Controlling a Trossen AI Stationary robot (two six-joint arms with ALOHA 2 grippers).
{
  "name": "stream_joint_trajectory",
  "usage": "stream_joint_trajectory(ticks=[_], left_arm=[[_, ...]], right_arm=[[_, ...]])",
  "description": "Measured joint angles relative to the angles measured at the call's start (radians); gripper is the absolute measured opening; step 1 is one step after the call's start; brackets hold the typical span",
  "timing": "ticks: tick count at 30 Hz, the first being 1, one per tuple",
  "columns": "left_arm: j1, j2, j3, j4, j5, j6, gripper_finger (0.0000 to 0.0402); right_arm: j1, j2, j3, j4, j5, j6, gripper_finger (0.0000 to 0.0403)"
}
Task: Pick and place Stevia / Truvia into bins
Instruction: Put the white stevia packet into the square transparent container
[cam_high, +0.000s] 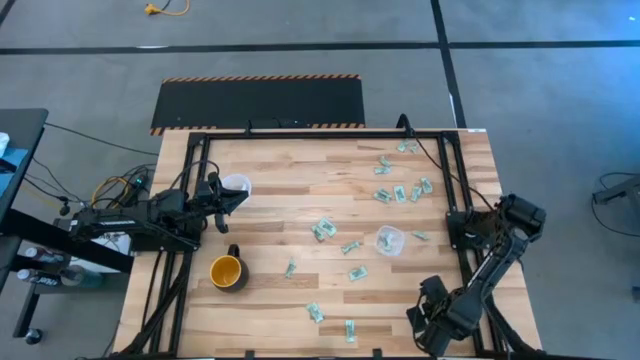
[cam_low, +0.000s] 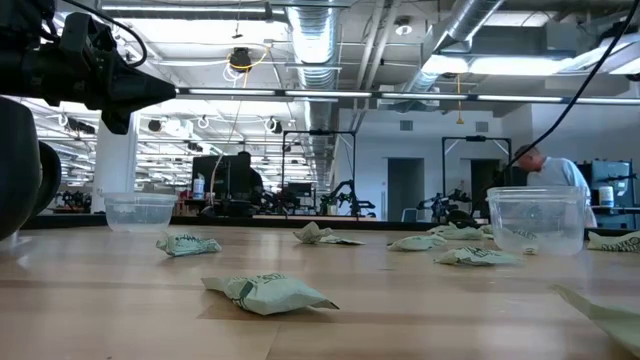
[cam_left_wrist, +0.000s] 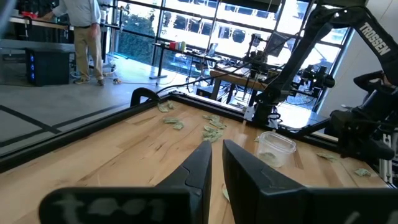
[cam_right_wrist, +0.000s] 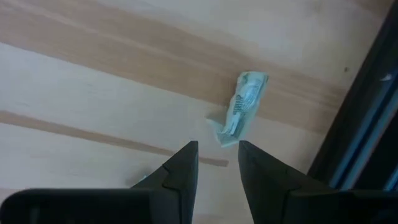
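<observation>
Right under my right claw (cam_right_wrist: 217, 158) lies one crumpled sachet (cam_right_wrist: 239, 109) on the counter (cam_high: 280, 180), fingers apart, empty. Left claw (cam_left_wrist: 216, 162) (nearly shut, empty) hovers by one cup (cam_high: 236, 184). Most sachets lie scattered near the other cup (cam_high: 389, 240); plenty left

Pale green-and-white sachets (cam_high: 322, 230) lie scattered flat and crumpled across the table. One clear cup (cam_high: 236, 185) stands just beside the left gripper (cam_high: 232, 200). The other cup (cam_high: 389, 240) sits upright, well apart from the right gripper (cam_right_wrist: 217, 163), with one crumpled sachet (cam_right_wrist: 241, 107) just ahead of its fingertips.

A yellow-orange mug (cam_high: 228, 272) stands on the wooden table (cam_high: 280, 190); a person (cam_left_wrist: 84, 31) stands in the room beyond.
</observation>
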Motion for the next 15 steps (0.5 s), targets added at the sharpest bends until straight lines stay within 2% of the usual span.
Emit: stream_joint_trajectory(ticks=[15], left_arm=[[0.0, 0.0, 0.0, 0.0, 0.0, 0.0, 0.0027]], right_arm=[[0.0, 0.011, -0.084, 0.104, -0.024, 0.044, 0.0109]])
